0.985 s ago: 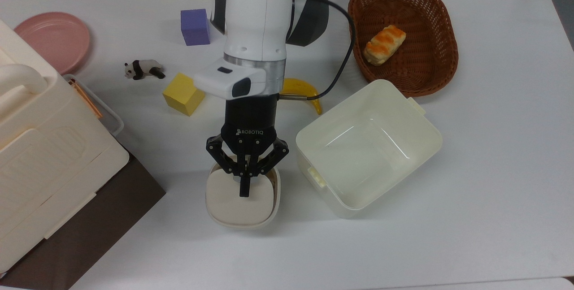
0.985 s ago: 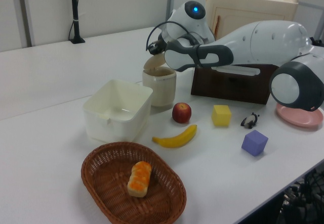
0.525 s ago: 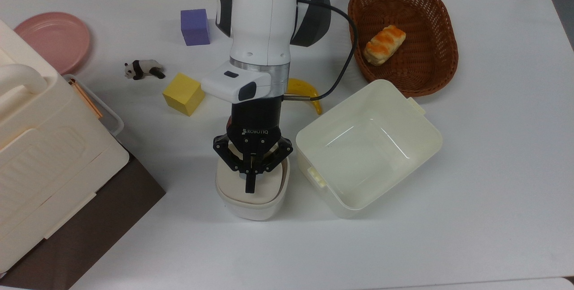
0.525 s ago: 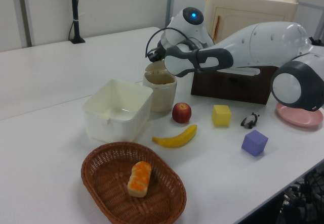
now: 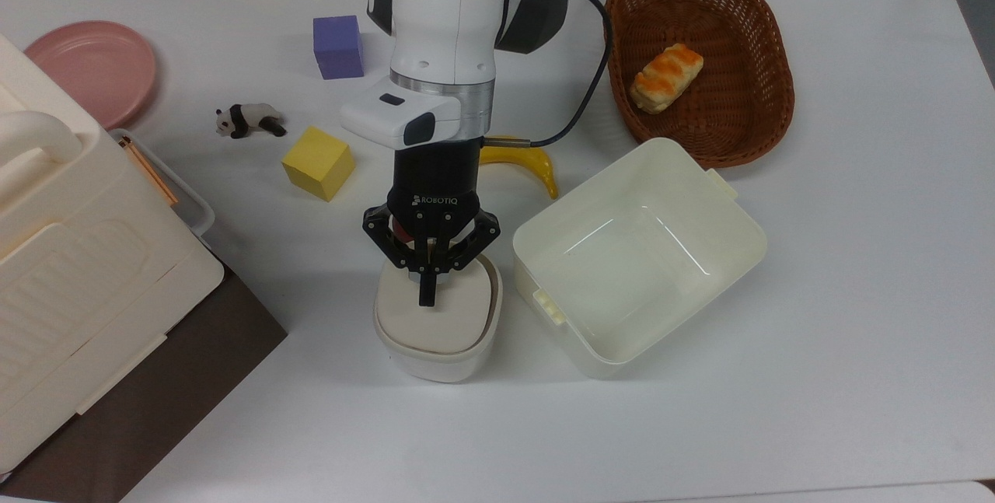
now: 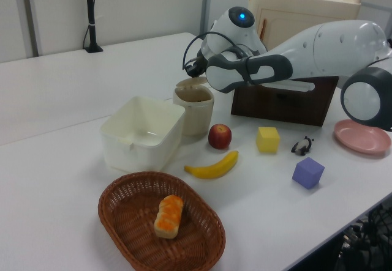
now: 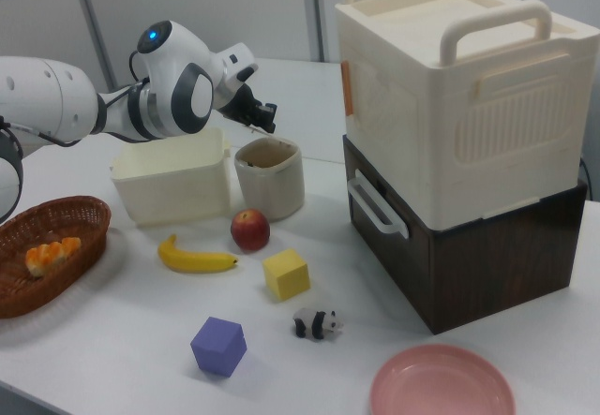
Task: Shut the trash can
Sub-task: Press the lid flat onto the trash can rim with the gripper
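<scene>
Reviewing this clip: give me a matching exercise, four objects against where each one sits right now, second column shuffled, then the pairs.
Column 1:
1. bread roll
2. apple
3. toy panda
4. trash can

Column 2:
A. under the gripper, lid still partly raised
B. inside the wicker basket
C. in the left view, between the trash can and the banana
D. in the top view, between the pink plate and the yellow cube

Pairs: 1-B, 2-C, 3-D, 4-A

I worked at a white table (image 5: 816, 332); pale wall panels (image 6: 141, 2) stood at the far side, with what seemed a dark stand (image 6: 92, 17) on the far left.
</scene>
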You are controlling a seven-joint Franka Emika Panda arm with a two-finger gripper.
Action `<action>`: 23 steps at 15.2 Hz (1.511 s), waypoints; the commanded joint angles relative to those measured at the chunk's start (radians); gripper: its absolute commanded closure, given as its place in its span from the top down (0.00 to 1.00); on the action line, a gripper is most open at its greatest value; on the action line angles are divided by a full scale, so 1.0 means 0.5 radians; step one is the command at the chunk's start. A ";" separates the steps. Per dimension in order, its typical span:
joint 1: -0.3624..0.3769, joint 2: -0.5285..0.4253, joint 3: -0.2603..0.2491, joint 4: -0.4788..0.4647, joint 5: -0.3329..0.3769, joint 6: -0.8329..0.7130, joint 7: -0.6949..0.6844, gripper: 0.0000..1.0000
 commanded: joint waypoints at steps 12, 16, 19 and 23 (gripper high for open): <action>0.041 -0.250 -0.012 -0.400 -0.023 -0.099 0.057 0.00; 0.050 -0.241 -0.009 -0.407 -0.029 -0.099 0.057 0.00; 0.050 -0.235 -0.009 -0.413 -0.053 -0.099 0.057 0.00; 0.054 -0.232 -0.002 -0.459 -0.109 -0.099 0.057 0.00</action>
